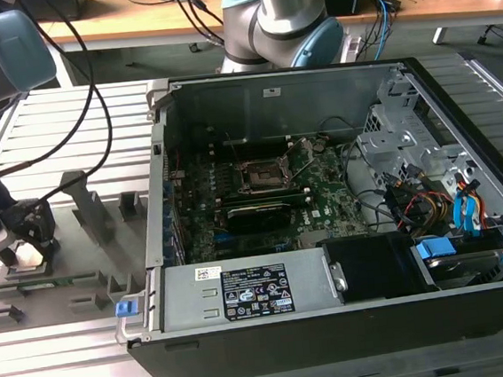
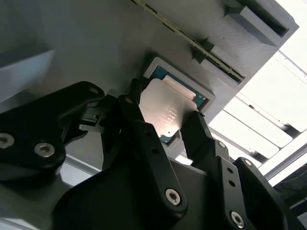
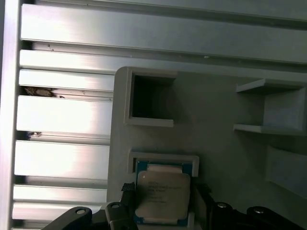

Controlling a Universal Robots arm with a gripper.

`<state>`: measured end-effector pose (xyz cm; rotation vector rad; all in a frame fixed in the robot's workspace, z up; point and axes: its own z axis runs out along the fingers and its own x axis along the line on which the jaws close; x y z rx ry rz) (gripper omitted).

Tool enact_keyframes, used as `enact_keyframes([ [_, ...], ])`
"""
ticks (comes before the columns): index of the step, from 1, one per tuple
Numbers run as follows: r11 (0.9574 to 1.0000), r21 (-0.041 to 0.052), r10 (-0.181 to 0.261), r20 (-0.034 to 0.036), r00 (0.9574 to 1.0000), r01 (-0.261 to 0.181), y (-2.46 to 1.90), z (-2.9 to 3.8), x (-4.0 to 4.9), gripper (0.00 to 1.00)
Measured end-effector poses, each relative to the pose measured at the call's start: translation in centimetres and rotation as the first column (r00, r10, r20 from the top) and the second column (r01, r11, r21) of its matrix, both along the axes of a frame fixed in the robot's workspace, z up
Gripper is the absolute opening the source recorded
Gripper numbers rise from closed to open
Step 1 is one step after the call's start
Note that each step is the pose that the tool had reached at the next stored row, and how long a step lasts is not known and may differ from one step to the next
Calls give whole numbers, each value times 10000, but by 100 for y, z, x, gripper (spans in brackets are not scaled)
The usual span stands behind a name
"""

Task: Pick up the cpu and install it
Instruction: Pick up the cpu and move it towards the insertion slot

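The cpu (image 2: 165, 108), a small silver-grey square on a green base, lies in a shallow pocket of the grey plastic tray (image 2: 96, 38). My gripper (image 2: 163, 115) straddles it, one black finger (image 2: 134, 112) beside each opposite edge, open around the chip, which still sits low in its pocket. In the first wrist view the cpu (image 3: 162, 191) sits between the same fingertips (image 3: 125, 190). At the exterior view's left, the gripper (image 1: 28, 252) hangs over the tray (image 1: 89, 258) with the pale cpu (image 1: 28, 255) between its fingers. The motherboard socket (image 1: 259, 174) lies open inside the computer case.
The open computer case (image 1: 353, 321) fills the exterior view's middle and right, with a power supply (image 1: 244, 292), cables and drive bays. Upright tray ribs (image 1: 88, 204) stand between gripper and case. Ribbed metal table (image 3: 62, 115) surrounds the tray. A second arm's base (image 1: 280, 25) stands behind the case.
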<state>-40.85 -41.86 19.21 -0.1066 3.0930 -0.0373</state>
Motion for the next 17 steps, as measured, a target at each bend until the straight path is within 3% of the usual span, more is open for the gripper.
enact_keyframes([
  [17, 10000, 8, 0, -1, 10000, 0, 0, -39, 0, 59],
])
